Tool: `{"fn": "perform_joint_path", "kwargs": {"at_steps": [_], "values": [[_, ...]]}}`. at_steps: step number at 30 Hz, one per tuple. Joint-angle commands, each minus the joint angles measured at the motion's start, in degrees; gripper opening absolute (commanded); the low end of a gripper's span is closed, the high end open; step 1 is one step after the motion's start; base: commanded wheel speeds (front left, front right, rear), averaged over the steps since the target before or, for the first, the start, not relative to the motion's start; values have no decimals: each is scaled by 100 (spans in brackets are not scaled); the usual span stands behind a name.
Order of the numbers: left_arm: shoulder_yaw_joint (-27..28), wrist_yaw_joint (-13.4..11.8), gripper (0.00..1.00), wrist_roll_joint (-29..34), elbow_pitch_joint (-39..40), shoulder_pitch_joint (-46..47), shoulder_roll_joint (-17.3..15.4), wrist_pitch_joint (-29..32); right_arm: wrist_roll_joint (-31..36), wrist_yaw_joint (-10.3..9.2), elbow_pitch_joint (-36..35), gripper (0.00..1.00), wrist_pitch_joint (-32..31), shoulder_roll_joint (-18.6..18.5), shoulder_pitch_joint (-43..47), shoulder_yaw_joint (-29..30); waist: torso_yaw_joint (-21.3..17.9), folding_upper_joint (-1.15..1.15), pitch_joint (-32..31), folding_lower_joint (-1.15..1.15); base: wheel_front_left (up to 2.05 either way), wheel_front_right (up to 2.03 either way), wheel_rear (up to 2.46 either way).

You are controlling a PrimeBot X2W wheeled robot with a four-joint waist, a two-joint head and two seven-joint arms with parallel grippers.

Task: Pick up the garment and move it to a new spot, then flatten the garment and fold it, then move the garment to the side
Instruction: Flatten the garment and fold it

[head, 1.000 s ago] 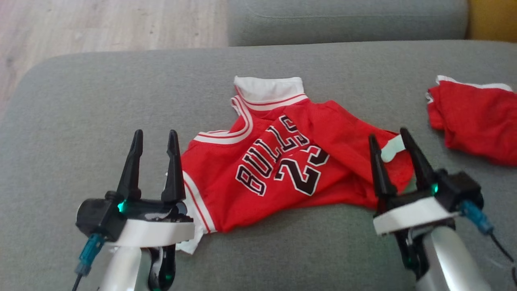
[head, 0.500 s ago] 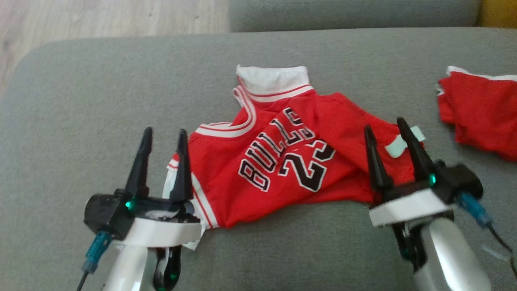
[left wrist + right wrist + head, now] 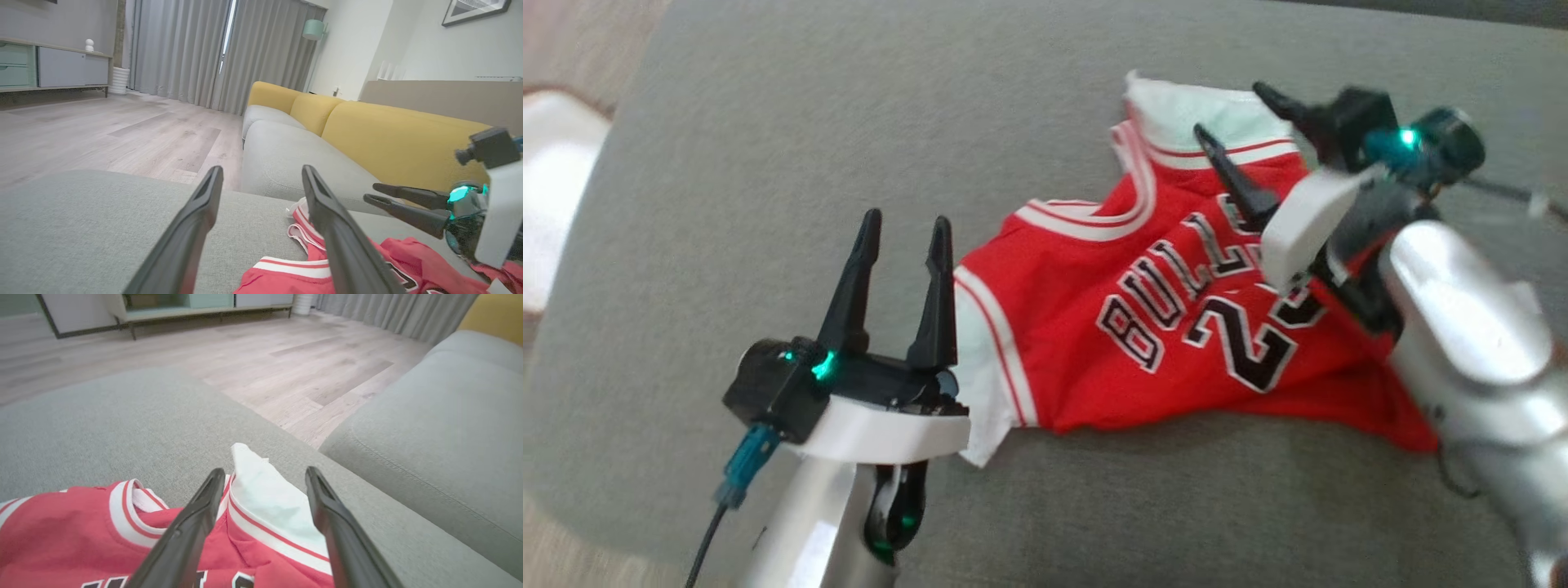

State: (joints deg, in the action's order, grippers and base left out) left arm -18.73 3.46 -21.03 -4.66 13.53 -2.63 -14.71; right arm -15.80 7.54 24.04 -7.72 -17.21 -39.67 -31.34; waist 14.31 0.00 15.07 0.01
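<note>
Jersey of white-trimmed red mesh (image 3: 1143, 343) is laid on the grey fabric cushion (image 3: 768, 163), stretched between the left gripper (image 3: 908, 217) beside it and the right gripper (image 3: 1227, 109) above its far edge, both spread empty.

Soft, even daylight fills all three views. In the left wrist view it enters through a bright slit between the curtains (image 3: 226, 36) at upper middle. Shadows are faint: a thin dark band under the garment's (image 3: 1094, 327) lower edge in the head view. That view is soft overall, with smear on the right gripper (image 3: 1226, 108) at upper right (its green light flares). The wrist views bend lines toward the edges.
</note>
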Motion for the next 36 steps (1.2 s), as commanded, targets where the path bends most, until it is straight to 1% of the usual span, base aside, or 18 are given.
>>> {"fn": "perform_joint_path", "kwargs": {"at_steps": [1, 7, 12, 13, 14, 17, 18, 21, 26, 30, 31, 32, 33, 36], "values": [[99, -44, 100, -70, 176, 244, -25, -29, -165, -5, 9, 100, -109, -116, -257, -207, 348, 0, 236, -1, 0, 0, 0], [-250, -177, 100, -336, 232, 387, -25, -29, -762, -5, 1024, 100, -616, -552, -1083, -1099, 848, 0, 438, -1, 0, 0, 0], [-403, -271, 100, -487, 255, 404, -25, -29, -1212, -5, 1637, 100, -1030, -792, -1492, -1773, 1129, 0, 535, -1, 0, 0, 0], [-425, -280, 100, -508, 259, 405, -25, -29, -1262, -5, 1736, 20, -1084, -850, -1576, -1892, 1174, 0, 548, -1, 0, 0, 0], [-444, -289, 100, -527, 264, 405, -25, -29, -1293, -5, 1829, 0, -1103, -905, -1663, -1994, 1213, 0, 557, -1, 0, 0, 0], [-487, -321, 100, -585, 289, 403, -25, -29, -1292, -5, 2082, 0, -973, -1045, -1972, -2169, 1321, 0, 589, -1, 0, 0, 0], [-514, -333, 100, -617, 308, 410, -25, -29, -1175, -5, 2254, 0, -701, -1107, -2251, -2178, 1382, 0, 618, -1, 0, 0, 0], [-553, -346, 100, -666, 339, 432, -25, -29, -887, -5, 2563, 0, -165, -1135, -2774, -2068, 1477, 0, 683, -1, 0, 0, 0], [-596, -362, 100, -733, 373, 474, -25, -29, -116, -5, 3103, 0, 698, -974, -3683, -1918, 1612, 0, 761, -1, 0, 0, 0], [-604, -379, 100, -758, 391, 488, -25, -29, 436, -5, 3566, 0, 1110, -728, -4184, -1890, 1663, 0, 799, -1, 0, 0, 0], [-601, -385, 100, -762, 395, 489, -25, -29, 563, -5, 3692, 57, 1165, -673, -4262, -1905, 1666, 0, 805, -1, 0, 0, 0], [-601, -385, 100, -762, 395, 489, -25, -29, 563, -5, 3692, 57, 1165, -673, -4262, -1905, 1666, 0, 805, -1, 0, 0, 0], [-598, -388, 100, -764, 398, 490, -25, -29, 661, -5, 3830, 100, 1179, -618, -4310, -1920, 1668, 0, 808, -1, 0, 0, 0], [-580, -404, 100, -763, 391, 493, -25, -29, 755, -5, 4231, 100, 1182, -450, -4385, -1798, 1636, 0, 803, -1, 0, 0, 0]]}}
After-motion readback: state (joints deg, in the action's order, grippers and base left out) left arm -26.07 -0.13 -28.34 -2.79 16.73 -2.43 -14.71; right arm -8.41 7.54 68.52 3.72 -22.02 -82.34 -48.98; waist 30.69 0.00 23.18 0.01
